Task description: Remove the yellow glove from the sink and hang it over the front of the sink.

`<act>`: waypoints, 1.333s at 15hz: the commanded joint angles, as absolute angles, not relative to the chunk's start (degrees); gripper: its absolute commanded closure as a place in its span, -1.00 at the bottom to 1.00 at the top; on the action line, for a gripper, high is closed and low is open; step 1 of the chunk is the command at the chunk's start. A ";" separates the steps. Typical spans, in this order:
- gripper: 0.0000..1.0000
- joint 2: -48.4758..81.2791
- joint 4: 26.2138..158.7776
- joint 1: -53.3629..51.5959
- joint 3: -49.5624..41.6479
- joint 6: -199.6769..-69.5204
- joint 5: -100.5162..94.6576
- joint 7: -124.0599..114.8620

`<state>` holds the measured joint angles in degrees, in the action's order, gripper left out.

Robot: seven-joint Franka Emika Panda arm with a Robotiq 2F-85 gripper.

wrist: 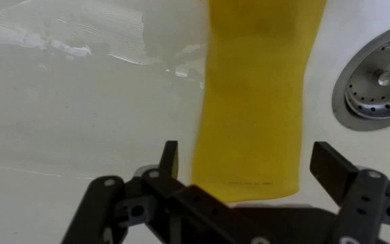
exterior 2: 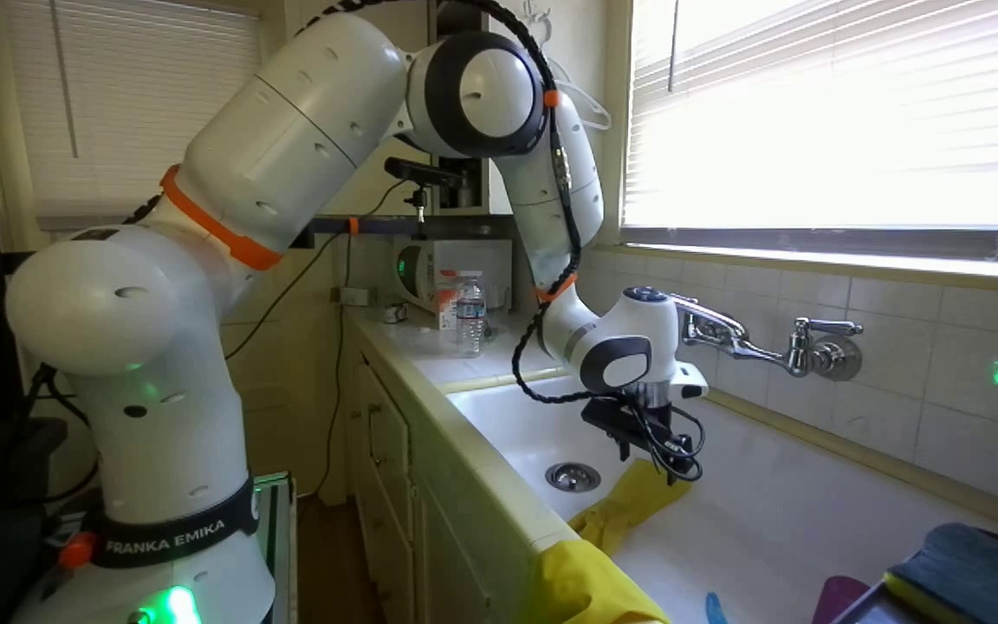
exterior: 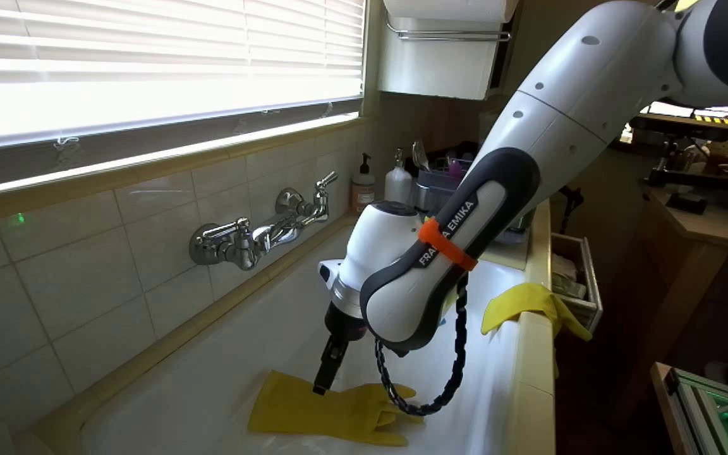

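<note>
The gripper [wrist: 245, 145], jaws spread wide, frames the cuff [wrist: 249, 162] of a yellow glove [wrist: 254, 101] lying in a white sink [wrist: 80, 135] beside a metal drain strainer [wrist: 377, 89]; marks [wrist: 250, 183] near the cuff's edge appear too blurred to read.

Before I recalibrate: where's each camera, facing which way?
Wrist view: by the open gripper, facing down at the yellow glove in the sink; fingers show.
Exterior view: high at the sink's end, facing along it toward the pump bottles; forearm, gripper.
Exterior view: near the sponge, facing the microwave; base through gripper.
Both exterior views share taps, hanging glove.
</note>
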<state>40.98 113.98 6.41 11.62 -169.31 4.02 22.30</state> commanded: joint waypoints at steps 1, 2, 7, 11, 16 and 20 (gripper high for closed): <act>-1.00 46.35 109.30 6.60 11.73 -171.61 0.96 20.83; -1.00 47.41 108.26 7.10 12.24 -171.72 0.63 21.17; -1.00 52.39 103.06 8.41 14.07 -171.17 -0.75 22.08; -1.00 55.62 99.55 9.32 15.71 -170.70 -1.13 22.46; -0.72 58.78 96.07 10.09 17.79 -169.15 -1.47 23.14; -0.09 60.03 94.37 10.23 18.19 -168.19 -1.57 22.92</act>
<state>57.30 97.44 9.04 16.77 -170.27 -0.08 22.62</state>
